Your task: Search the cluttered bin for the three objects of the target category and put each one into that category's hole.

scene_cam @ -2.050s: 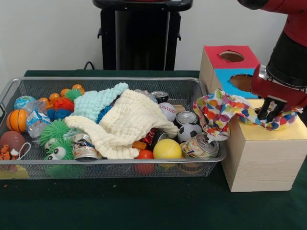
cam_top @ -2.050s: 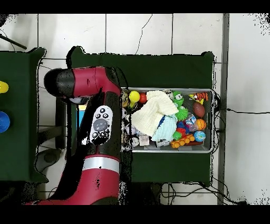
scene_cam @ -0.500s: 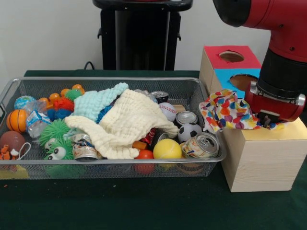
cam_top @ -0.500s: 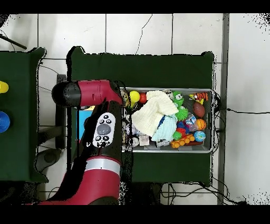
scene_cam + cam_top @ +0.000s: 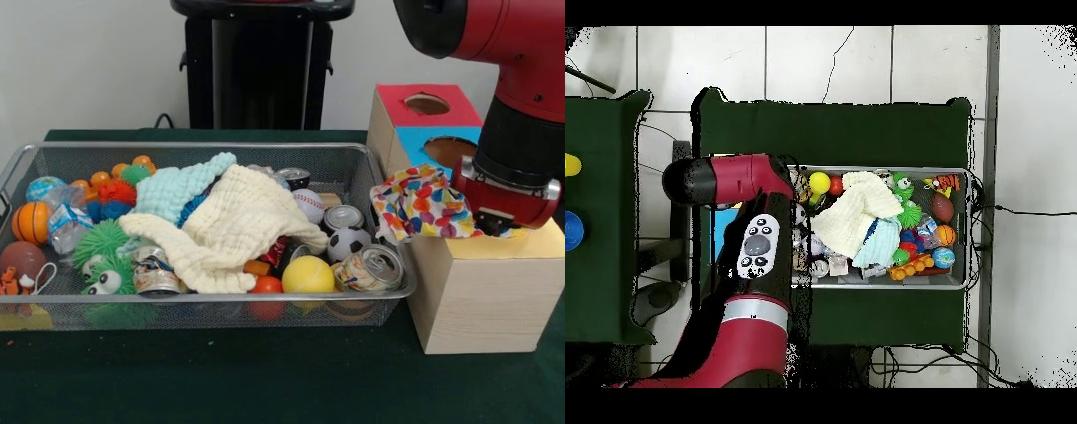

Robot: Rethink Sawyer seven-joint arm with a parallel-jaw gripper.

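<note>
Above the wooden box (image 5: 481,287), the gripper (image 5: 491,223) held a spotted cloth (image 5: 415,203) trailing toward the bin (image 5: 221,305), fingers hidden.

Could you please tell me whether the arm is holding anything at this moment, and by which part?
The gripper appears to hold the spotted white cloth by its right end, over the wooden box; the rest drapes left. The fingers themselves are hidden, so the exact grip cannot be told.
</note>
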